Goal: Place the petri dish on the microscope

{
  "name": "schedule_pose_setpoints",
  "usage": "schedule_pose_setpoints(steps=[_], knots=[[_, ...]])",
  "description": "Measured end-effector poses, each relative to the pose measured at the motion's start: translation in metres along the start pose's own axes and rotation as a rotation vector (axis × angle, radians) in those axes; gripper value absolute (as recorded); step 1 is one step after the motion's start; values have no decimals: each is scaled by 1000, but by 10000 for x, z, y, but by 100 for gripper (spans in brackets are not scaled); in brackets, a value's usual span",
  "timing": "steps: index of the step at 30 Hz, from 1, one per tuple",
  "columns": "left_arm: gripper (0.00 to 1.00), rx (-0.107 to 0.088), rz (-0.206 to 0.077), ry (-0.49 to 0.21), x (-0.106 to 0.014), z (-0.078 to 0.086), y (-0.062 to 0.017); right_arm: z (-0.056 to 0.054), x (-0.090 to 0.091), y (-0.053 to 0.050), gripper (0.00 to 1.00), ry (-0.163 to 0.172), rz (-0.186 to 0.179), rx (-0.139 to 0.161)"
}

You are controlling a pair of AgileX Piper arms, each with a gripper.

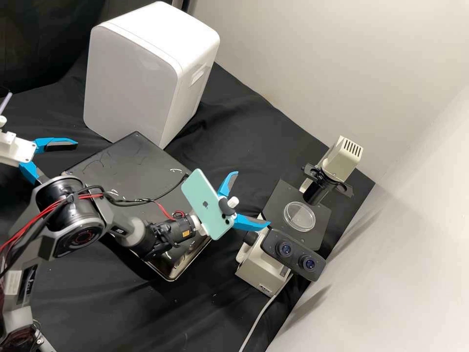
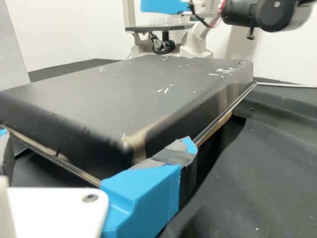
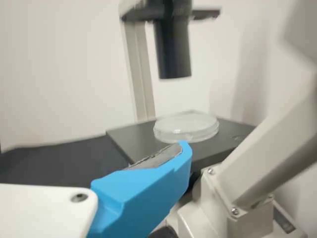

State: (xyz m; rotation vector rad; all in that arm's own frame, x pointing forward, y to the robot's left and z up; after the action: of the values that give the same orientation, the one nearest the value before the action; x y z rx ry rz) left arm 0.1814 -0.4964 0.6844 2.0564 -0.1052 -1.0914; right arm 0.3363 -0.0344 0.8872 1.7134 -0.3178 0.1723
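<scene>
Petri dish (image 1: 299,216): a clear, round, shallow plastic dish with a lid. It lies flat on the microscope's stage, under the dark tube, and nothing grips it. In the right wrist view (image 3: 186,126) it looks frosted and sits near the stage's middle.
Microscope (image 1: 266,266): a cream-coloured body standing at the bench's right end by the wall. It has two black eyepieces (image 1: 295,256) facing the camera and a ribbed, boxy lamp housing (image 1: 342,156) at the top.
Stage (image 1: 289,193): a flat, matte black plate with squared corners.
Right gripper (image 1: 250,199): white with blue fingers. The jaws stand wide apart and hold nothing, just beside the stage on its left, not touching the dish.
Right arm pose: stretched out low over the tray, wrist level. A mint-green slab is mounted behind the fingers, and red and black wires run along the forearm.
Left gripper (image 1: 51,160): at the bench's left edge near the tray's corner. The jaws are spread and empty.
Left fingers (image 2: 143,198): blue, angular plastic with a grey pad at the tip, close to the tray's rounded corner.
Tray (image 1: 132,166): glossy black, rectangular, with rounded edges. It lies upside down, and its top is scuffed with pale scratches.
White box (image 1: 146,73): smooth with rounded corners, standing behind the tray.
Cloth (image 1: 234,127): black and wrinkled, covering the bench.
</scene>
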Motion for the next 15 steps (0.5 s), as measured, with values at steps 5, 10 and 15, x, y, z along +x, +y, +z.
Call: schedule_pose_setpoints(steps=[5, 10, 15], knots=[[100, -2, 15, 12, -10, 0, 25, -73, -178, 66, 100, 68, 42, 15], [100, 11, 51, 41, -63, 2, 86, -112, -205, 78, 100, 91, 41, 9], [100, 68, 118, 92, -190, 22, 193, -113, -205, 78, 100, 93, 42, 9]])
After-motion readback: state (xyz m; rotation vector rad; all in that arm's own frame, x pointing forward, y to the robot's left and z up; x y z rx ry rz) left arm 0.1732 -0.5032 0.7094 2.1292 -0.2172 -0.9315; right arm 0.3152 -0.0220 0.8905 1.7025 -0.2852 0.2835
